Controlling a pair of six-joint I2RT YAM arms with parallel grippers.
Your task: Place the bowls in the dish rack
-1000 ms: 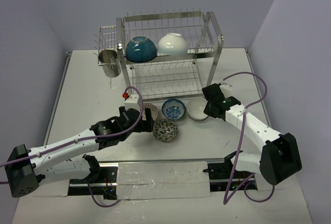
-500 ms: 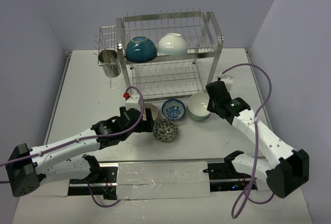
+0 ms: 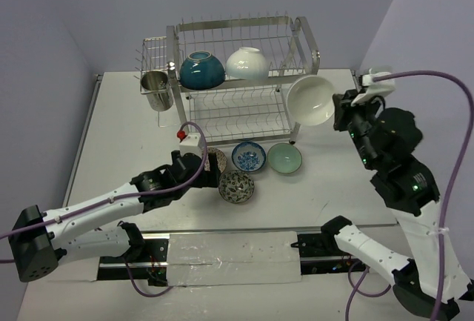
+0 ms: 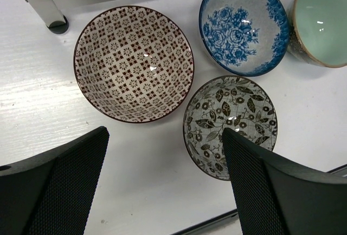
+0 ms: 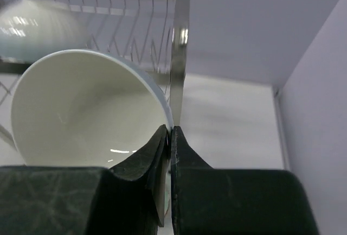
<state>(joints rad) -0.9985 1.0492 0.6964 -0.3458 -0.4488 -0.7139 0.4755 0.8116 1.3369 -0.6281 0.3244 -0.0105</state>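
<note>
White bowl (image 3: pixel 311 100), rim clamped between my right gripper (image 5: pixel 169 132) jaws, hangs just right of the dish rack (image 3: pixel 306 47); left gripper (image 4: pixel 164 137) gapes wide over patterned bowls (image 4: pixel 134 64) before it.

Bright even light, soft faint shadows on table (image 3: pixel 126 136), glints on rack (image 3: pixel 175 61) and bowls (image 4: pixel 134 64), right wrist view blurred
</note>
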